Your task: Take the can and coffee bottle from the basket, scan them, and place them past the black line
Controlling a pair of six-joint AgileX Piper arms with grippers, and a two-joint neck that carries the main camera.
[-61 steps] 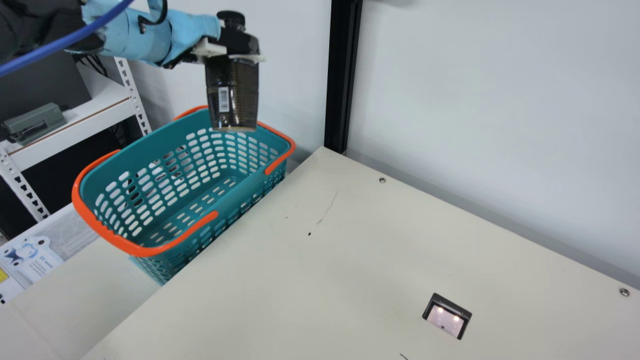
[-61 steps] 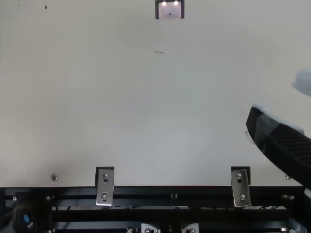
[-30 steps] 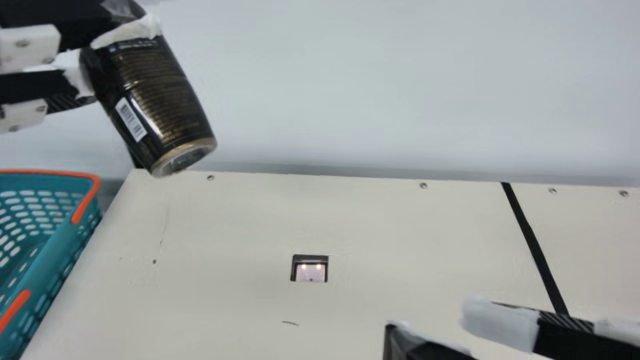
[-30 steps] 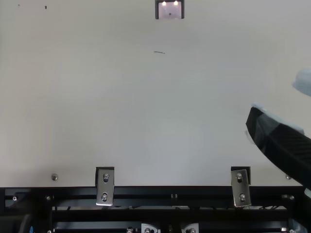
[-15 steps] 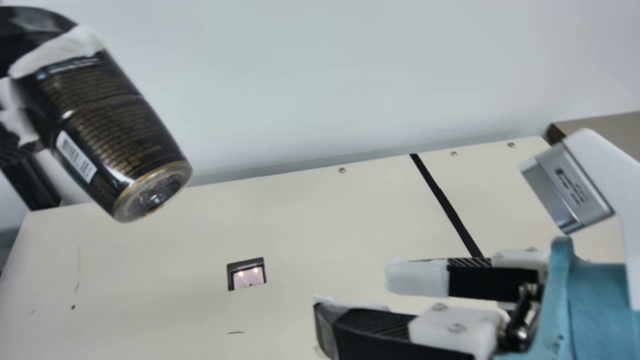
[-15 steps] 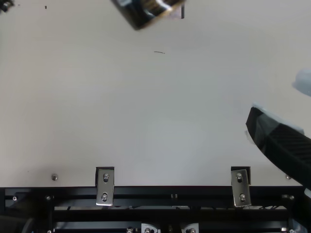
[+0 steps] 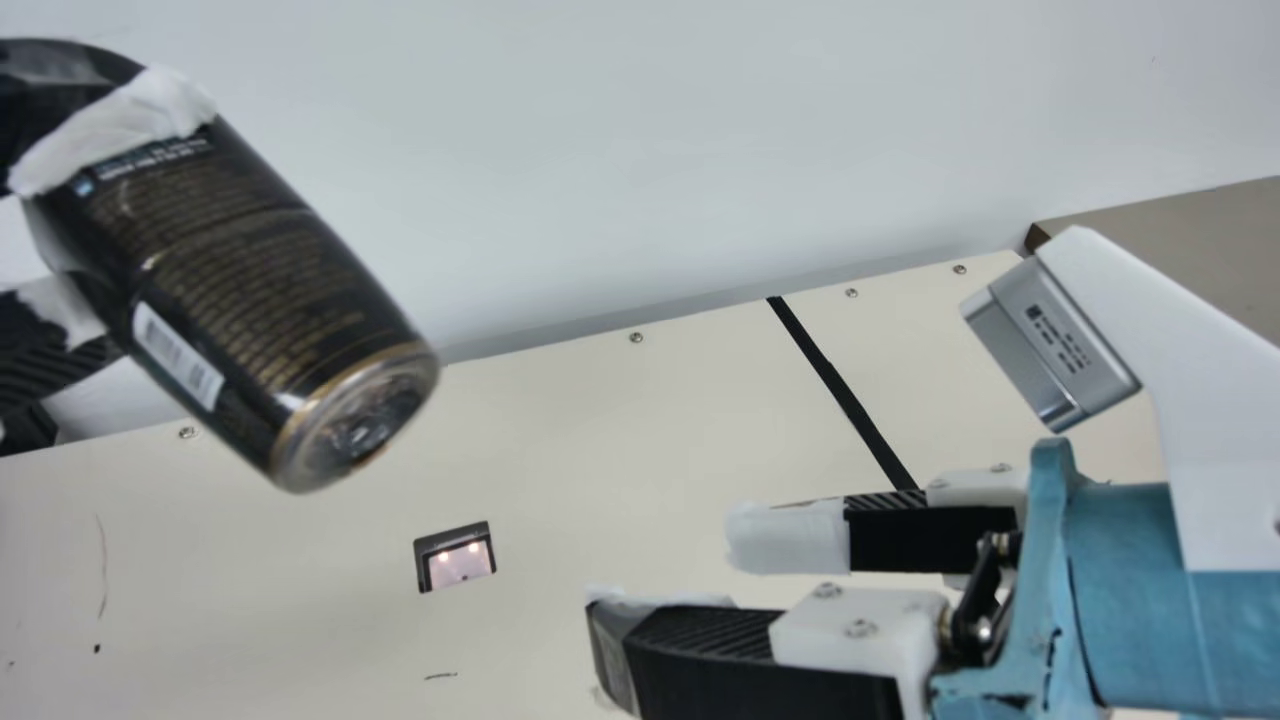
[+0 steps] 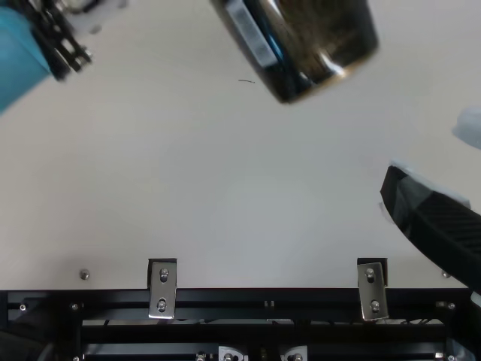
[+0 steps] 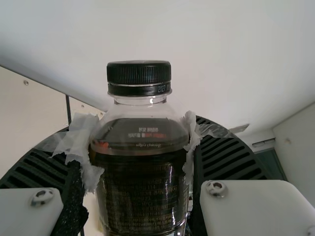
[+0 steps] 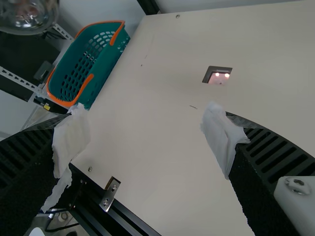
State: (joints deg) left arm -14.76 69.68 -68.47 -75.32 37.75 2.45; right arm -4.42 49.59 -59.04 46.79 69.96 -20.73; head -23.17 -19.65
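Note:
In the main view my left gripper is shut around the dark coffee bottle, held tilted in the air with its base towards the scanner side and its barcode facing the camera. The left wrist view has the bottle's black cap and neck sticking up between the fingers of my left gripper. The scanner window, lit, is set in the table. My right gripper stands open over the table, nothing between its fingers; likewise the right gripper in its wrist view. The black line runs behind it.
The teal basket with orange handles stands beside the table in the right wrist view. A wall rises along the table's far edge. Metal brackets sit on the rail at the near edge.
The camera has turned from the basket side to the table. My left gripper has carried the bottle away from above the basket and over the table; in the top view my right gripper has stayed still.

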